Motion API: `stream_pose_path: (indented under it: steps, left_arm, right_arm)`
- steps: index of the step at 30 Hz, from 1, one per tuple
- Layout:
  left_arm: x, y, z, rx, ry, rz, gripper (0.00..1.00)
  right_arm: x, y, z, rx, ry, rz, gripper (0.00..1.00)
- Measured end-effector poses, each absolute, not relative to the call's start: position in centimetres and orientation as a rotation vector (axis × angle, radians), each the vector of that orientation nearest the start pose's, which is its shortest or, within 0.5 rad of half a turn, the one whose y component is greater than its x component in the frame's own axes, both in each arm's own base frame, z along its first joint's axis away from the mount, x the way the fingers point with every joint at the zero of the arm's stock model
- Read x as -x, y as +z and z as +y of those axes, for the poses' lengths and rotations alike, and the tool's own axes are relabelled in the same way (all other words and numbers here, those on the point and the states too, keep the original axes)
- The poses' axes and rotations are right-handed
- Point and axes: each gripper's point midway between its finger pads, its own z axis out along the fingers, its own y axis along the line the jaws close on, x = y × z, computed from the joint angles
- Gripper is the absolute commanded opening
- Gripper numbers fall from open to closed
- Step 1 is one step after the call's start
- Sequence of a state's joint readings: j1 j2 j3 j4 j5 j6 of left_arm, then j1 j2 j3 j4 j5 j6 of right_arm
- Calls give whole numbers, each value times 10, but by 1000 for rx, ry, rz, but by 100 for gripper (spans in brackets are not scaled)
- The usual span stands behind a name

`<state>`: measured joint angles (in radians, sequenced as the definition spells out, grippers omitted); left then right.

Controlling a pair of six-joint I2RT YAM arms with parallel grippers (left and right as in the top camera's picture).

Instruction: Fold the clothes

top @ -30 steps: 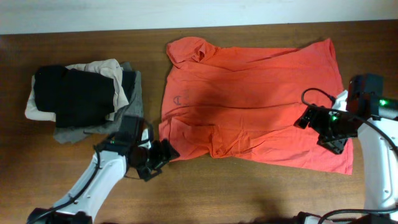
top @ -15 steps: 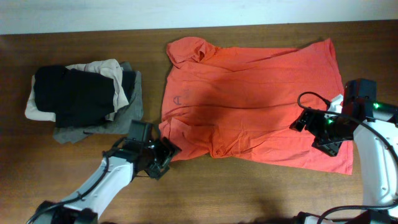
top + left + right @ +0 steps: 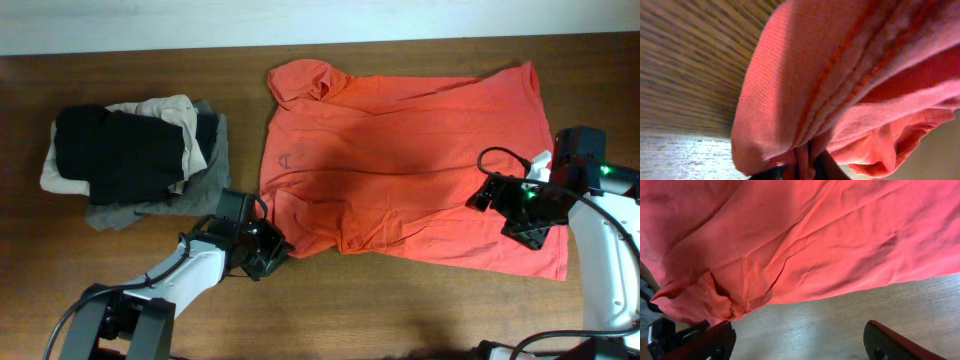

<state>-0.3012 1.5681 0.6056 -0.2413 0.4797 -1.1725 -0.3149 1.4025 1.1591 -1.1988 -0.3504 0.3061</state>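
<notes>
The clothes, a red-orange T-shirt, lie spread flat on the wooden table, collar to the left. My left gripper sits at the shirt's lower left corner. In the left wrist view its dark fingers pinch a bunched fold of the shirt, so the left gripper is shut on the cloth. My right gripper hovers over the shirt's lower right part. In the right wrist view the right gripper stands open.
A pile of folded black, beige and grey garments lies at the left of the table. The table's far edge runs just behind the shirt. Bare wood lies along the front.
My left gripper moved right to the shirt's lower left corner and shut on the cloth. The right gripper shifted slightly left and stayed open.
</notes>
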Motion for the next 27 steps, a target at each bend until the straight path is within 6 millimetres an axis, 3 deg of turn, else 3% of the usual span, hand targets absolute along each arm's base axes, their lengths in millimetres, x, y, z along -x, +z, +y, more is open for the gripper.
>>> stream_pose_path:
  steps: [6,11,17,27]
  left_arm:
    - [-251,-1,-160,1053,-908,2854,10]
    - [-246,10,-140,924,-727,2869,10]
    - [-264,40,-123,735,-618,2747,10]
    - [-264,40,-115,689,-547,2744,11]
  right_arm:
    - [-267,139,-28,-881,504,2820,92]
    - [-263,135,-54,-1025,479,2779,93]
    - [-250,108,-77,-1229,499,2795,93]
    - [-212,67,-137,-1722,573,2658,82]
